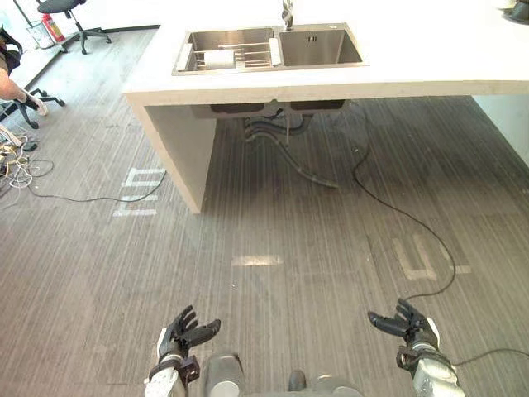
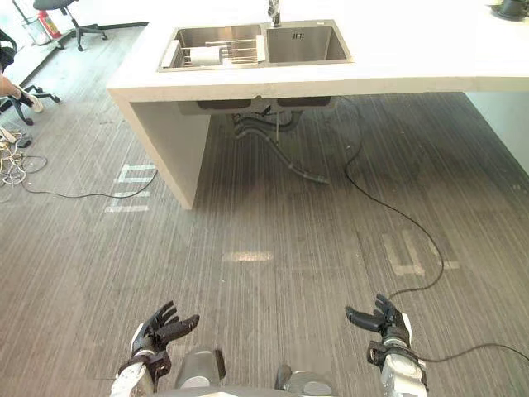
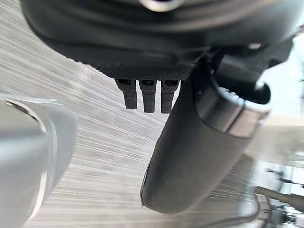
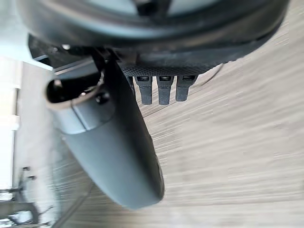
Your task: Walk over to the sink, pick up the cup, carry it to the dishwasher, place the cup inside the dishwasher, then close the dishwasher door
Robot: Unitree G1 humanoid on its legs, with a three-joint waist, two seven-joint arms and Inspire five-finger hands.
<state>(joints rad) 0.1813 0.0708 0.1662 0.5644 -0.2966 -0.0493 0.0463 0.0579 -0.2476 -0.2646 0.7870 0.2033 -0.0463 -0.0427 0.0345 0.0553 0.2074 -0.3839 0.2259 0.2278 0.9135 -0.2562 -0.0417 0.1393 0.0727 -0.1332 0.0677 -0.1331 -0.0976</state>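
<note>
Left eye view: the cup (image 1: 219,59) lies on the rack (image 1: 252,56) in the sink (image 1: 318,50) at 12 o'clock, well apart from us.
Right eye view: left robot hand (image 2: 157,331) at 7, right robot hand (image 2: 382,322) at 5, both spread, empty.
Wrist views: floor (image 3: 95,166) beyond straight fingers (image 4: 164,90).
Cup handling: we judge it light, rigid, slippery; wrap its side.

Head stereo downward; sink (image 1: 318,48) far ahead

Floor (image 1: 289,240): grey striped planks, marked with pale tape strips (image 1: 135,212). Counter (image 1: 430,50): white, slab-sided, grey pipes (image 1: 269,126) hung beneath. Black office chair (image 1: 70,10) stood far left beside a red fire extinguisher (image 1: 52,27). Loose cords (image 1: 16,172) lay left.
</note>
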